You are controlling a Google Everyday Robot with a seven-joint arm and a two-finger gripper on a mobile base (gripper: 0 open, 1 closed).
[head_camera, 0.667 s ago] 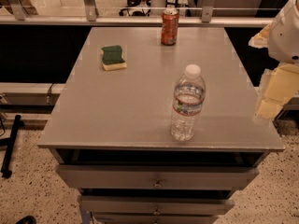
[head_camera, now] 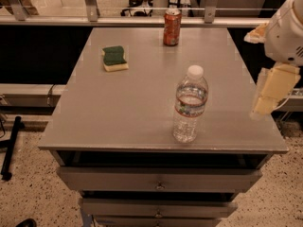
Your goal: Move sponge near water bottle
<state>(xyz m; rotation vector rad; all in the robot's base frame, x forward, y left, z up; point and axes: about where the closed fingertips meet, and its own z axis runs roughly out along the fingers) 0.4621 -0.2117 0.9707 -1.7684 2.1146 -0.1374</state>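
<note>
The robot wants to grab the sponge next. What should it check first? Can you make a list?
1. The sponge lies flat and uncovered at the far left of the table: ok.
2. The water bottle stands upright, cap on, near the front edge: ok.
3. Bare table beside the bottle for the sponge: ok.
4. The soda can stands apart from the sponge: ok.
5. The gripper is above the sponge: not ok; it hangs by the table's right edge.
6. Reach path past the bottle: cannot tell.
</note>
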